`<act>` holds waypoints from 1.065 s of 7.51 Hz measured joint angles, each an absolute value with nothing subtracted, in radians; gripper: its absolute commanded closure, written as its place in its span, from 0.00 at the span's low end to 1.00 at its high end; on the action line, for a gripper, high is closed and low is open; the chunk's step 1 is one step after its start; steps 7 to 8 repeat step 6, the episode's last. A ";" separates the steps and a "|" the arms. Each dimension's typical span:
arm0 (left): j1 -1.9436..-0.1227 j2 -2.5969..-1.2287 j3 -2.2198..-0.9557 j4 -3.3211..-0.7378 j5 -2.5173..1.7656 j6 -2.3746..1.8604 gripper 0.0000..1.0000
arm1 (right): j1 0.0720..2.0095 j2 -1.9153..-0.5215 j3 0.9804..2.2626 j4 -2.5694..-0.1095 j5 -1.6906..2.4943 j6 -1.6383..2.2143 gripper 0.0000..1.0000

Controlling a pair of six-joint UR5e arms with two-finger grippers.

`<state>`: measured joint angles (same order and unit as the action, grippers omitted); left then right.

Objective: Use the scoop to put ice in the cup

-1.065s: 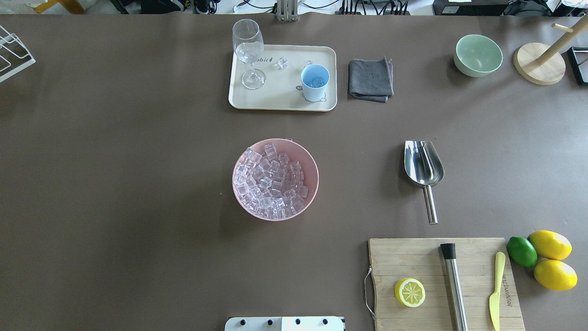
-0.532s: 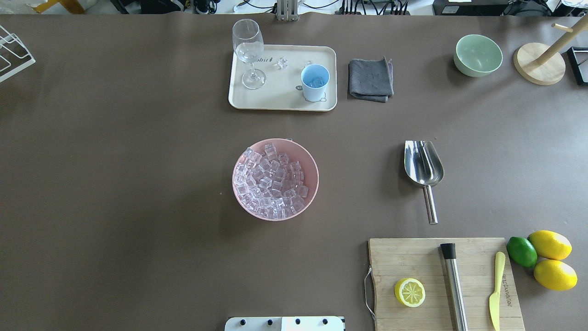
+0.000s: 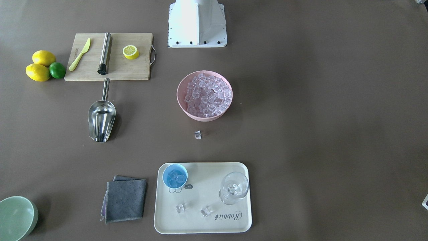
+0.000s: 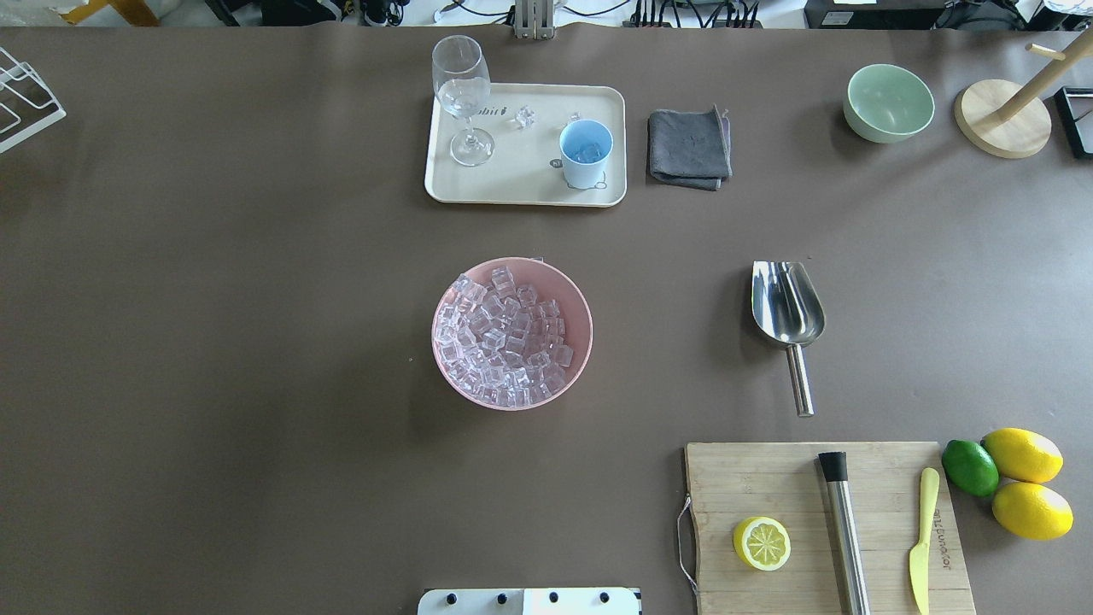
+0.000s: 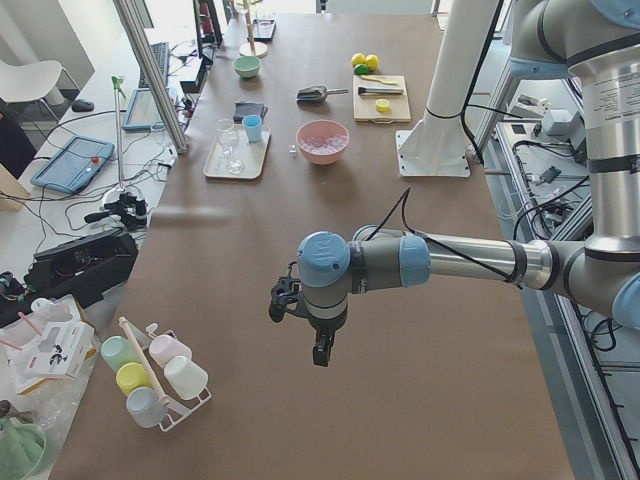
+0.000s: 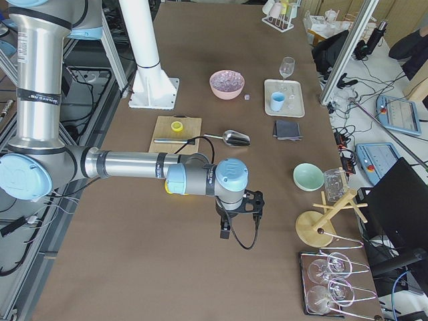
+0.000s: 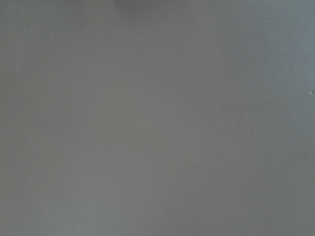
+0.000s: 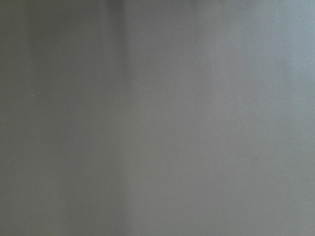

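Note:
The ice [image 4: 508,342] fills a pink bowl [image 4: 581,299] at the table's middle. The light-blue cup [image 4: 586,154] stands on a cream tray [image 4: 521,184] and holds a few cubes [image 3: 175,178]. Two loose cubes [image 3: 180,208] lie on the tray and one [image 3: 198,134] lies on the table. The steel scoop [image 4: 787,307] lies empty on the table, right of the bowl. My left gripper [image 5: 320,352] and right gripper [image 6: 226,234] hang over bare table far from all of these, and show only in the side views. I cannot tell whether they are open or shut. Both wrist views show only bare table.
A stemmed glass [image 4: 464,94] stands on the tray. A grey cloth [image 4: 690,147] and a pale green bowl [image 4: 888,102] lie to its right. A cutting board [image 4: 768,478] holds a lemon half, a steel cylinder and a knife. Lemons and a lime [image 4: 969,467] lie beside it.

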<state>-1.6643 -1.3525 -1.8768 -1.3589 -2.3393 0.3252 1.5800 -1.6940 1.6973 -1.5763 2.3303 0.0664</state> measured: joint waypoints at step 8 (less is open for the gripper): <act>-1.663 -1.359 -1.872 -1.360 -2.339 0.326 0.02 | 1.580 -1.694 1.686 -1.563 2.320 0.060 0.00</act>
